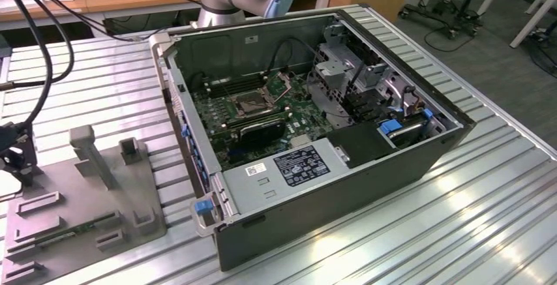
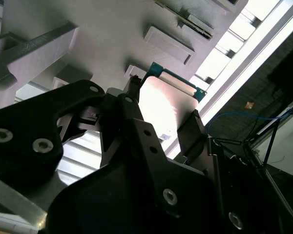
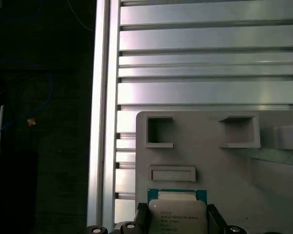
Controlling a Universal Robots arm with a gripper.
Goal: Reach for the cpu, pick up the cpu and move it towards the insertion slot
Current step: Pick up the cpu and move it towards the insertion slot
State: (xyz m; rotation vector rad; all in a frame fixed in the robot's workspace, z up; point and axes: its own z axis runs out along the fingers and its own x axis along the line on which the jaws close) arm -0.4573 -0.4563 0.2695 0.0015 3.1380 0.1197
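the fingers [image 3: 142,218] stand narrow, closed in on two opposite edges of the cpu [image 3: 177,210] - one black finger on each side, both seemingly touching it. in both wrist views the gripper [image 2: 162,108] holds the chip over the grey tray [image 3: 219,165]. its pale metal face is turned up and a green rim shows around it. whether the chip has left the tray's surface, i cannot tell. just beside it the tray carries a shallow raised rectangle and, further on, two square pockets, both without contents.

in the exterior view the gripper [image 1: 12,149] sits at the far left edge, above the tray [image 1: 130,190], which lies on the ribbed metal table [image 1: 487,220]. a thin green memory stick [image 1: 68,236] lies in one of the tray's long holders.

the insertion slot [image 1: 248,105] is well apart from the chip - inside the open computer case [image 1: 348,200] to the exterior view's right of the tray. it is set into the green board, and dark memory slots lie near it.
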